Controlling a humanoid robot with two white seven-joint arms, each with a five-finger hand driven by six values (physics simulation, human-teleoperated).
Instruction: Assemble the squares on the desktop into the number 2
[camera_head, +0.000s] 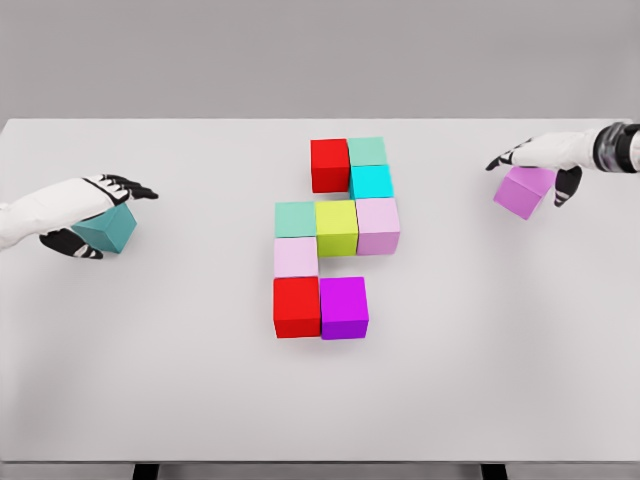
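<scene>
Left robot hand (88, 215): by the counter's left edge, fingers open over a teal cube (107, 229) that sits on the surface.
Right robot hand (545, 160): near the far right corner, open over a purple cube (523, 191), which is tilted.
Counter (480, 360): white, carrying everything.
Far row, mid-counter: red cube (329, 165) touching mint cube (367, 151); cyan cube (371, 181) just in front of the mint one.
Middle row: green cube (295, 218), yellow-green cube (337, 227), pale pink cube (377, 225), all touching.
Near part: light pink cube (296, 257), then a second red cube (296, 306) beside a magenta cube (343, 307).
</scene>
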